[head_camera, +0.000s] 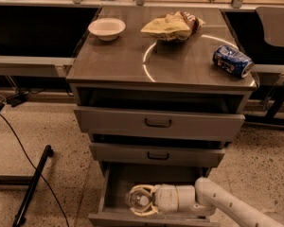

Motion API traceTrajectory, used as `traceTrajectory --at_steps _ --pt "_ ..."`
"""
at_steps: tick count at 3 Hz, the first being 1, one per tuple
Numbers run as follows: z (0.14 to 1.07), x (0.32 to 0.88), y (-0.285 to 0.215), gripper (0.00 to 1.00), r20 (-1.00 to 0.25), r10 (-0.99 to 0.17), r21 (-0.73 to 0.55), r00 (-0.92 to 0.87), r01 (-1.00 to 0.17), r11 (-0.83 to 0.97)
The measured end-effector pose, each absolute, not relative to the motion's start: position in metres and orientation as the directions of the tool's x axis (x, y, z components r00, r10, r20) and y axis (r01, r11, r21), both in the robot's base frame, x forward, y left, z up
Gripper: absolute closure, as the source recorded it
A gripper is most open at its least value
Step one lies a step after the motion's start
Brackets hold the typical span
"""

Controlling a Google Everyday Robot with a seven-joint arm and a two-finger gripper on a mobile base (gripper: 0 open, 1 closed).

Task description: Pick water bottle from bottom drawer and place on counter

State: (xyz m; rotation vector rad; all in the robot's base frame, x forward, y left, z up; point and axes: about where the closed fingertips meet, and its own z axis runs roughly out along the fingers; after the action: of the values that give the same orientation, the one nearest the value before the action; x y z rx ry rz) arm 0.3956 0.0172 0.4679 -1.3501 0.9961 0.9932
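Note:
The bottom drawer stands pulled open at the foot of the grey cabinet. My gripper reaches into it from the right on a white arm. Its pale fingers close around the water bottle, a clear rounded shape seen end-on near the drawer's front. The counter is the glossy top of the cabinet, with a curved light reflection, well above the gripper.
On the counter are a white bowl, a crumpled chip bag and a blue soda can lying on its side. The two upper drawers are pulled partly out above the gripper. A black stand leg lies on the floor at the left.

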Motion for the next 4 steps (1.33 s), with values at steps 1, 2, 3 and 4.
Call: traceTrajectory --at_steps 1,2,3,4 --pt "0.532 0.434 -0.008 1.00 -0.952 -0.016 -0.305 0.305 -0.951 0.049" --pt "0.563 0.457 -0.033 1.00 -0.961 -0.010 -0.277 0.278 -0.955 0.103" --pt "0.564 0.458 -0.033 1.00 -0.961 -0.009 -0.275 0.275 -0.956 0.106" --pt "0.582 0.461 -0.031 1.00 -0.969 -0.003 -0.246 0.248 -0.959 0.140"
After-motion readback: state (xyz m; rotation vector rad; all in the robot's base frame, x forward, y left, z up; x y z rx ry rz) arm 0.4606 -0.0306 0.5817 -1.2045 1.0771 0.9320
